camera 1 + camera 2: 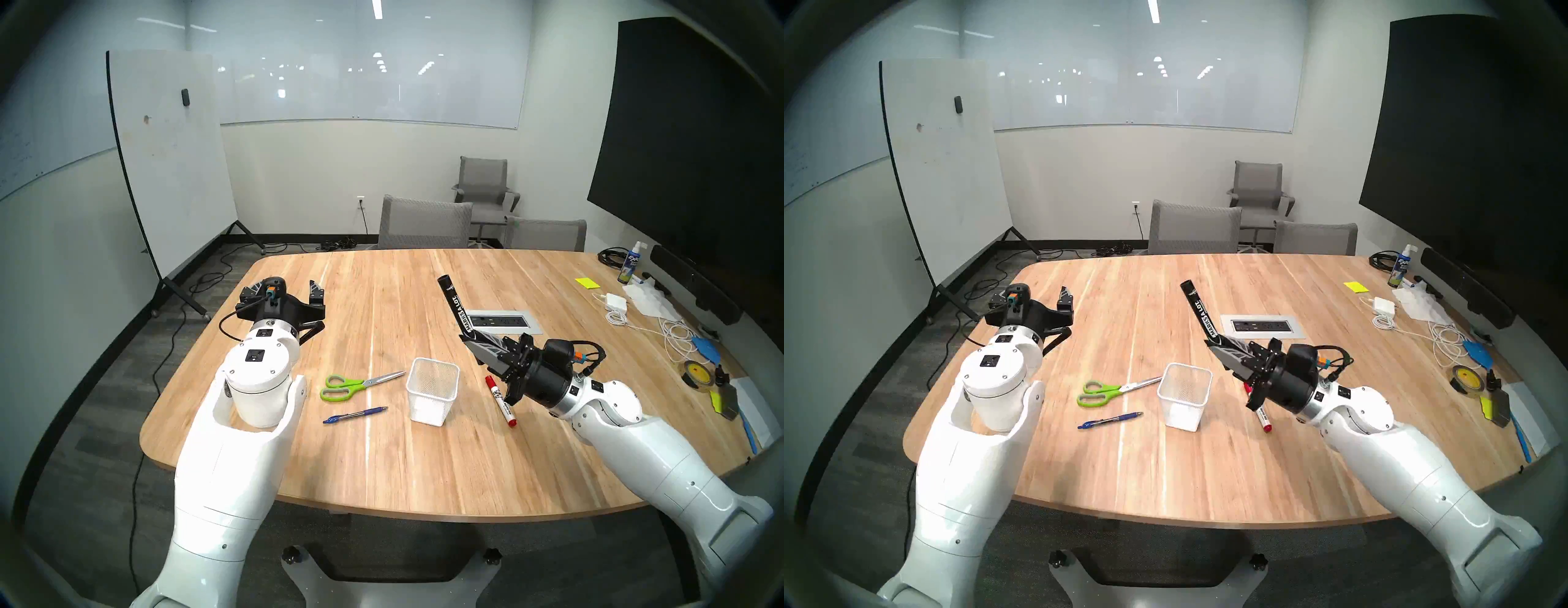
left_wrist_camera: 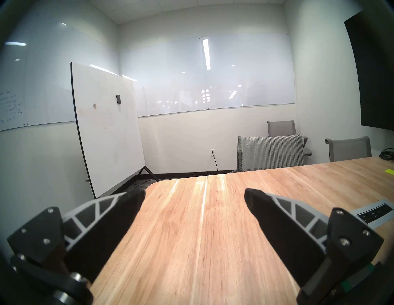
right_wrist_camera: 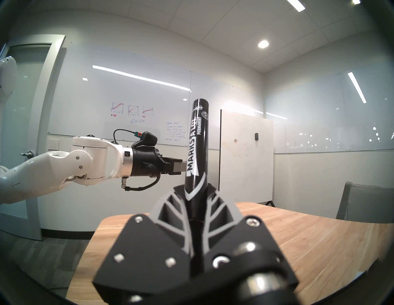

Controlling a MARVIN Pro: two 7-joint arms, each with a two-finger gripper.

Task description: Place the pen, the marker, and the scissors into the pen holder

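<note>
Right fingers [image 3: 195,198] clamp black marker [image 3: 197,140]; left fingers [image 2: 128,204] spread wide.

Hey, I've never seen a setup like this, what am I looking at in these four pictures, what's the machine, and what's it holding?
It is a robot with two white arms, each ending in a two-finger gripper, at a wooden table. The two wide pictures come from cameras on its head, looking down at the table. The other two come from a camera on each wrist, looking out past that gripper's fingers.

The right gripper is shut on a black marker, which sticks up and away from it. The left gripper is open and empty, above the table.

On the table lie green-handled scissors, a blue pen and a white marker with a red cap, around a white mesh pen holder, which looks empty.
</note>
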